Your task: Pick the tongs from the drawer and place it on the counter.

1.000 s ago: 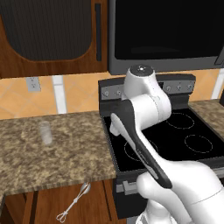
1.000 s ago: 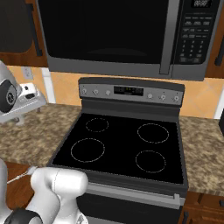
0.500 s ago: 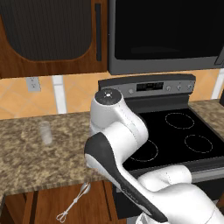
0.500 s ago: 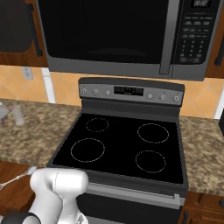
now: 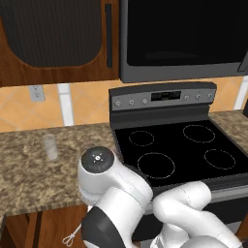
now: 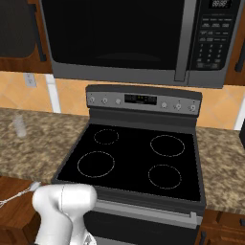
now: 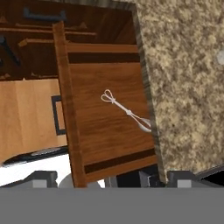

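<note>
In the left base view the arm's bulk hid most of the drawer below the desk [image 5: 29,179] — just the tongs' [image 5: 70,237] looped end peeked out beside it. A glass [image 5: 50,147] stood on the desk, left of the stovetop [image 5: 179,155].

In the right base view the tongs [image 6: 19,195] poked past the arm, partly covered.

In the hand view the tongs [image 7: 127,111] lay inside the open drawer [image 7: 105,118], one end slipping under the desk's edge — I cannot tell how the jaws stood.
</note>
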